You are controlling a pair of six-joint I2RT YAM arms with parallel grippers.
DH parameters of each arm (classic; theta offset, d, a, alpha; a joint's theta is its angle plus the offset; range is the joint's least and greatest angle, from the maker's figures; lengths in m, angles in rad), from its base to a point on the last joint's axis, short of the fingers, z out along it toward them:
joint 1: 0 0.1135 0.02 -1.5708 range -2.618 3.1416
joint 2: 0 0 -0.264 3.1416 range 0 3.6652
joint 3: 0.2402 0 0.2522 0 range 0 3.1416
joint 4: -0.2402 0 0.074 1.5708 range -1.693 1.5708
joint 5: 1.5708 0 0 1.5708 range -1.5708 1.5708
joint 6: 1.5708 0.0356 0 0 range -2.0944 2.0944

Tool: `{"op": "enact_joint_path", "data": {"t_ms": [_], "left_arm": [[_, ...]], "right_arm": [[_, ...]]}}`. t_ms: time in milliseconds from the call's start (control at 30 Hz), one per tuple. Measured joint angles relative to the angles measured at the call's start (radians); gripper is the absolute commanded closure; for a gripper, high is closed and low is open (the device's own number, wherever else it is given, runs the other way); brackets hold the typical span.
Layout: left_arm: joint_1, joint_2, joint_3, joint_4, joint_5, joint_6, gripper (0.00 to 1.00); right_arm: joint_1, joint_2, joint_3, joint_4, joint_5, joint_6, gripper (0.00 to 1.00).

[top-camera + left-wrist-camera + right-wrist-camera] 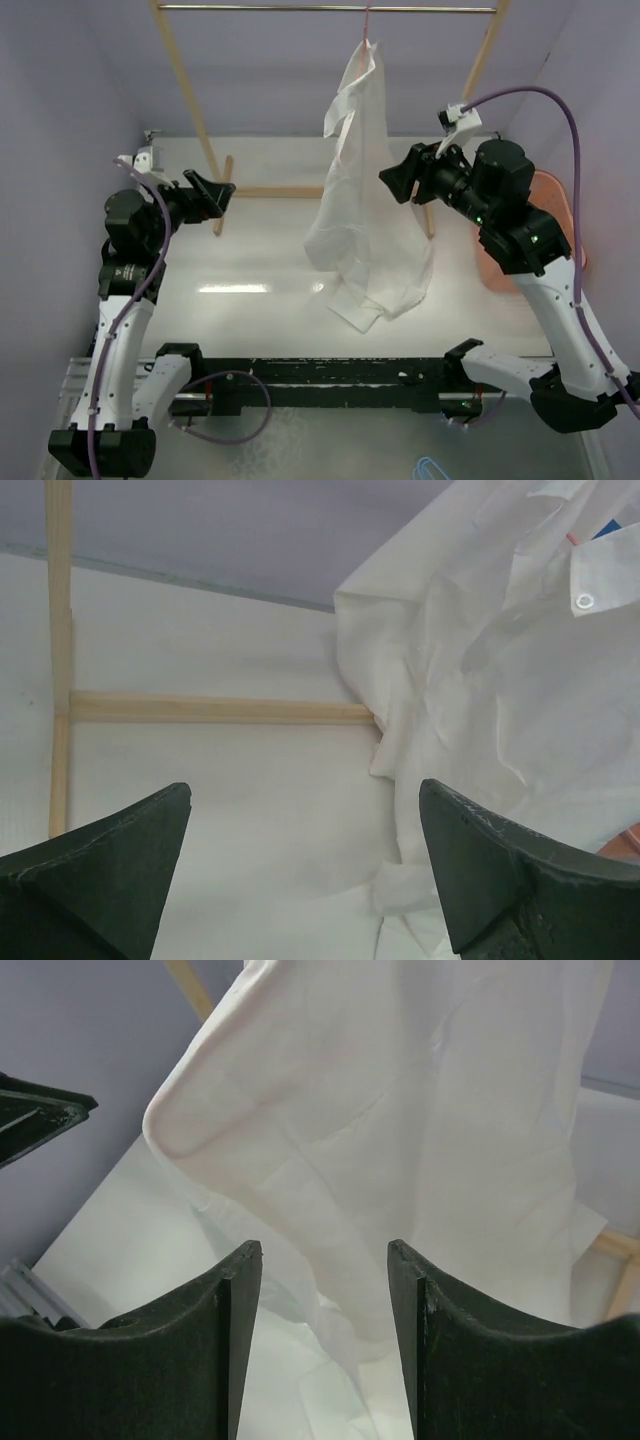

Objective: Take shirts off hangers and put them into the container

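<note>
A white shirt (365,190) hangs from a pink hanger (368,28) hooked on the rack's top rail, and its lower hem rests crumpled on the table. My left gripper (222,197) hovers well to the left of it, open wide with nothing between its fingers. In the left wrist view the left gripper (305,788) faces the shirt (500,680), whose neck label (610,527) shows at top right. My right gripper (393,183) is open just right of the shirt, apart from it. The right wrist view shows the right gripper (325,1247) empty, the shirt (400,1110) beyond. The container (558,200) sits at right, mostly hidden by the right arm.
The wooden rack (190,90) straddles the back of the table, its foot bar (220,708) lying on the surface behind the shirt and its metal rail (320,9) across the top. A light blue wire thing (430,468) lies below the near edge.
</note>
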Motion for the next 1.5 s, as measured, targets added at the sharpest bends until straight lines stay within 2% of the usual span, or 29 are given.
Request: {"op": "enact_joint_path", "data": {"t_ms": [67,100,133,167,300,567,867,1100,1233,1367,1500], "left_arm": [[0.000,-0.023,-0.021,0.003,-0.003,0.000,0.01],[0.000,-0.043,-0.036,0.010,-0.003,-0.001,0.01],[0.000,-0.072,-0.053,0.016,-0.003,-0.001,0.00],[0.000,-0.088,-0.060,0.018,0.000,-0.001,0.01],[0.000,-0.100,-0.063,0.056,0.048,0.019,0.06],[0.000,-0.070,-0.075,0.071,0.113,0.081,0.06],[0.000,-0.034,-0.075,0.060,0.121,0.105,0.06],[0.000,-0.040,-0.075,0.059,0.120,0.108,0.07],[0.000,-0.040,-0.075,0.059,0.120,0.108,0.07],[0.000,-0.040,-0.075,0.059,0.120,0.108,0.08],[0.000,-0.040,-0.075,0.059,0.120,0.108,0.09]], "right_arm": [[0.000,0.023,0.031,-0.014,0.000,-0.005,0.38],[0.000,0.035,0.044,-0.016,0.000,-0.008,0.15],[0.000,0.048,0.060,-0.017,-0.003,-0.010,0.08],[0.000,0.060,0.074,-0.017,-0.005,-0.008,0.07],[0.000,0.138,0.182,-0.026,-0.032,-0.023,0.07],[0.007,0.339,0.414,-0.031,-0.085,-0.022,0.12],[0.068,0.591,0.740,-0.097,0.033,-0.064,0.15],[0.135,0.675,0.832,-0.157,0.216,-0.109,0.19],[0.166,0.705,0.856,-0.185,0.319,-0.129,0.30],[0.173,0.681,0.789,-0.189,0.404,-0.135,0.32],[0.172,0.599,0.652,-0.173,0.500,-0.143,0.33]]}}
